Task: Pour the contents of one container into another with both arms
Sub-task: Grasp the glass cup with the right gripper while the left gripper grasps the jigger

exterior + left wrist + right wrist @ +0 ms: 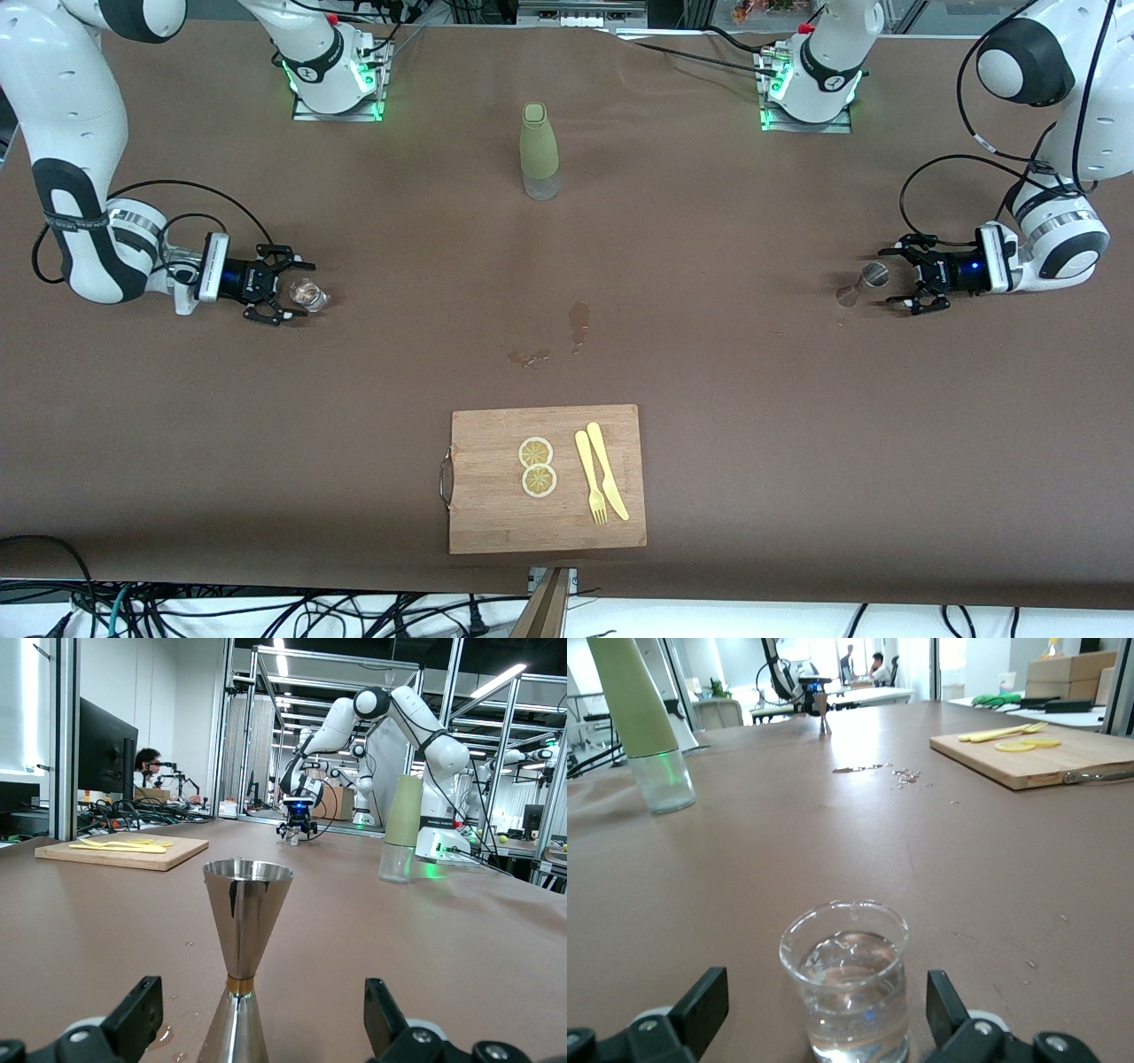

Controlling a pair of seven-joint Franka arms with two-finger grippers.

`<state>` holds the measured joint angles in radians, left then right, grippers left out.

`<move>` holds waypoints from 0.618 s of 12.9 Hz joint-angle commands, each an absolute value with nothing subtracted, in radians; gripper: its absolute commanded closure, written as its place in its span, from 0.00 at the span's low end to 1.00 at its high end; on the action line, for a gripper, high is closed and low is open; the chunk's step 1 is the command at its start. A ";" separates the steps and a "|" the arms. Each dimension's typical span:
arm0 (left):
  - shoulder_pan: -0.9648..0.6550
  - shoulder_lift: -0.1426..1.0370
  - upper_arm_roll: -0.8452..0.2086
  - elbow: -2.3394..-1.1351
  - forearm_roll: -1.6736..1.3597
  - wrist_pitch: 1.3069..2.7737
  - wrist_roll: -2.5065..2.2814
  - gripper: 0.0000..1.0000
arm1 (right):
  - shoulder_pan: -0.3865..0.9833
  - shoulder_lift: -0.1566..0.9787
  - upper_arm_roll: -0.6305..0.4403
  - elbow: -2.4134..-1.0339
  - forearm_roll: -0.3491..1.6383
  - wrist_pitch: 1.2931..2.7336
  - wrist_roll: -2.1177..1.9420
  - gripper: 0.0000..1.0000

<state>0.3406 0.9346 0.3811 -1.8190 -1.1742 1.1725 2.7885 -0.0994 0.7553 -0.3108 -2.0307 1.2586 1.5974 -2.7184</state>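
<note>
Glass (845, 992) holds clear liquid; steel jigger (244, 930) stands upright.

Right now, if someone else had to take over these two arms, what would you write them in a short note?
Left gripper: open, low at the table, fingers either side of the metal jigger, not closed on it.
Right gripper: open, low at the table, around the small glass with liquid in it, not gripping.
The green bottle stands between the arm bases; the cutting board lies nearest the front camera.
Done: both arms lined up.
Left: grasp, lift, pour.
</note>
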 commanded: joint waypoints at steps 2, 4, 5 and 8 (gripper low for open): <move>0.331 0.974 0.344 -1.775 -1.173 1.167 3.014 0.00 | -0.104 0.770 -0.284 -2.031 1.327 1.578 -2.802 0.01; 0.324 0.992 0.336 -1.747 -1.169 1.169 3.010 0.00 | -0.106 0.788 -0.270 -2.029 1.342 1.566 -2.824 0.01; 0.321 0.997 0.334 -1.740 -1.166 1.170 3.010 0.00 | -0.106 0.796 -0.270 -2.025 1.345 1.556 -2.836 0.01; 0.313 1.029 0.316 -1.686 -1.161 1.170 3.010 0.00 | -0.107 0.804 -0.264 -2.023 1.350 1.530 -2.839 0.14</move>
